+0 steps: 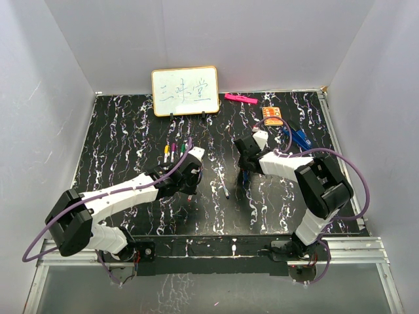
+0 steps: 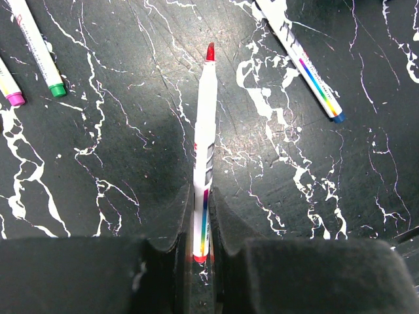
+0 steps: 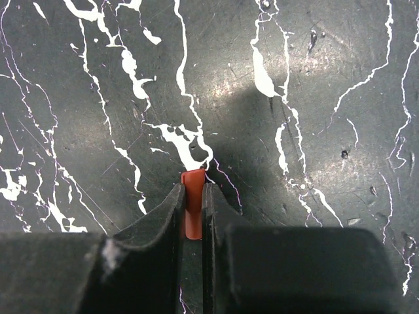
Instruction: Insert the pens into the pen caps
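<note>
My left gripper (image 2: 201,193) is shut on the rear end of a white pen (image 2: 204,144), whose bare red tip (image 2: 210,51) points away just above the table. My right gripper (image 3: 192,190) is shut on a small red pen cap (image 3: 192,196), held flat close to the table. From above, the left gripper (image 1: 191,171) and right gripper (image 1: 246,175) hang apart over the middle of the table. Another white pen (image 1: 224,185) with a blue end (image 2: 338,118) lies between them. Pens with green (image 2: 57,89) and pink (image 2: 14,99) ends lie in a row (image 1: 171,152).
At the back of the black marbled table (image 1: 118,144) stands a small whiteboard (image 1: 185,91). A pink bar (image 1: 240,99), an orange packet (image 1: 273,116) and a blue clip (image 1: 300,138) lie at the back right. White walls enclose the table.
</note>
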Motion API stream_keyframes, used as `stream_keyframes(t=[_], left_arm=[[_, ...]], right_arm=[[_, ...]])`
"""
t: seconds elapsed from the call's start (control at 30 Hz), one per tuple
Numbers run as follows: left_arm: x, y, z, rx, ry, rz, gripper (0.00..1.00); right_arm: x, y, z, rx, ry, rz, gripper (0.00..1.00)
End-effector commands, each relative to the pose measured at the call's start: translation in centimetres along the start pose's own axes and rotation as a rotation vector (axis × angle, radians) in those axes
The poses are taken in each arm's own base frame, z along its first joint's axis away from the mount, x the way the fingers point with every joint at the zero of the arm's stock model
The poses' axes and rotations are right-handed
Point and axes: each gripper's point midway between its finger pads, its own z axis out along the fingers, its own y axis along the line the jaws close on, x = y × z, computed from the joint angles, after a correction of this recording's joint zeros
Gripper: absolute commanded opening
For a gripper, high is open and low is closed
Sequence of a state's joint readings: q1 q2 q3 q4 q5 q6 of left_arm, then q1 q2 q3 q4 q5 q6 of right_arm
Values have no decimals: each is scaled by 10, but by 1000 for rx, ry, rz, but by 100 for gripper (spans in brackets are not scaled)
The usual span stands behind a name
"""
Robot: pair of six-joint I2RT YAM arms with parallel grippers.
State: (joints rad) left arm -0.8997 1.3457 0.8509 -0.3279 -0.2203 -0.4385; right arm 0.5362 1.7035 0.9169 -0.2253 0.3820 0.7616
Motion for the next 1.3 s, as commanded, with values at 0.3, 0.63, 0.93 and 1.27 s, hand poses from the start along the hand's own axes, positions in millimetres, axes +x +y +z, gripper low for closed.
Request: stream_keyframes(t=[0.3, 0.63, 0.93, 1.27], left_arm=[[-17, -10, -3, 43, -43, 7, 0], [-44, -51, -8, 249, -138, -10, 0], [-64, -96, -22, 523, -263, -77, 0], [-82, -106, -45, 632, -396, -144, 0]], right_arm=[[-13, 14, -13, -71, -3, -51, 0], [-84, 74, -104, -521, -290, -28, 0], [-99, 90, -170, -800, -439, 1, 0], [-93, 94, -207, -987, -502, 84, 0]])
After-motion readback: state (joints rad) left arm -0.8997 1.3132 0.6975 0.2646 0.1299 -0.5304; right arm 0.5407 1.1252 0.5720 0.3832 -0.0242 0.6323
